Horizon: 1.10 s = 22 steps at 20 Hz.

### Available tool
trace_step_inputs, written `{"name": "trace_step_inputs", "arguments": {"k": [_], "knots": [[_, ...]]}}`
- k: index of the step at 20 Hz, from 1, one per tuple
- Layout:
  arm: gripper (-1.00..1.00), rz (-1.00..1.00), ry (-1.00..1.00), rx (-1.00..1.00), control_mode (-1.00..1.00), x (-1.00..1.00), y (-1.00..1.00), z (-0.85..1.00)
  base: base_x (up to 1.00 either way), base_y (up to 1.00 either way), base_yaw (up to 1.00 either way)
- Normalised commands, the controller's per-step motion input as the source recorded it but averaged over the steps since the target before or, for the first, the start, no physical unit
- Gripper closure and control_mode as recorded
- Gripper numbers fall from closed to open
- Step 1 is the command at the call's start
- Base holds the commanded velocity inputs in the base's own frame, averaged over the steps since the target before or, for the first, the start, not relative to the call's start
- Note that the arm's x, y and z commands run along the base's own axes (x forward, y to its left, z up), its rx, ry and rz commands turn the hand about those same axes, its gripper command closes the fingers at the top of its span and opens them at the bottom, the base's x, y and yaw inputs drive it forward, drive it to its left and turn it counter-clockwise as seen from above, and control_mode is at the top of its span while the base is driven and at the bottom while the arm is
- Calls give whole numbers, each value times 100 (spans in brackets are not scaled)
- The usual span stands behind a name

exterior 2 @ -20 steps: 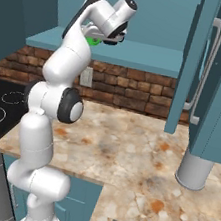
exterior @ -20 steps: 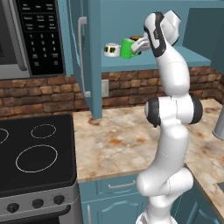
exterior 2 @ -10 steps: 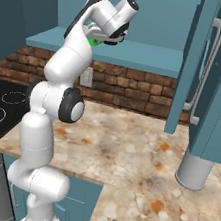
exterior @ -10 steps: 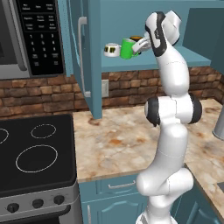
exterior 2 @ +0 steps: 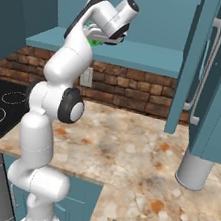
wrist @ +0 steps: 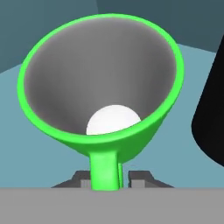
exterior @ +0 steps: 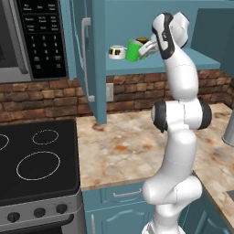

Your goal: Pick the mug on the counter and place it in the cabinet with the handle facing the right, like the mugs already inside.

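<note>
Flat teal cabinet shelf bears glossy cylindrical mug.

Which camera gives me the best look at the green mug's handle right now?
The hand view: the handle runs from the green mug down between the gripper fingertips. In the left base view the mug sits on the cabinet shelf, handle hidden by the hand. The right base view shows a green sliver.
</note>
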Motion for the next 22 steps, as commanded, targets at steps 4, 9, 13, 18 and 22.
{"name": "trace_step_inputs", "arguments": {"k": [4, 9, 13, 18, 22], "knots": [[-100, 0, 0, 0, -100, 0, -5, -32, 0, 0, 0], [-100, 0, 0, 0, -100, 0, -13, -15, 0, 0, 0], [-100, 0, 0, 0, -100, 6, -16, -1, 0, 0, 0], [-100, 0, 0, 0, -100, 9, -14, 0, 0, 0, 0], [-100, 0, -2, 0, -100, 6, -10, 0, 0, 0, 0]]}}
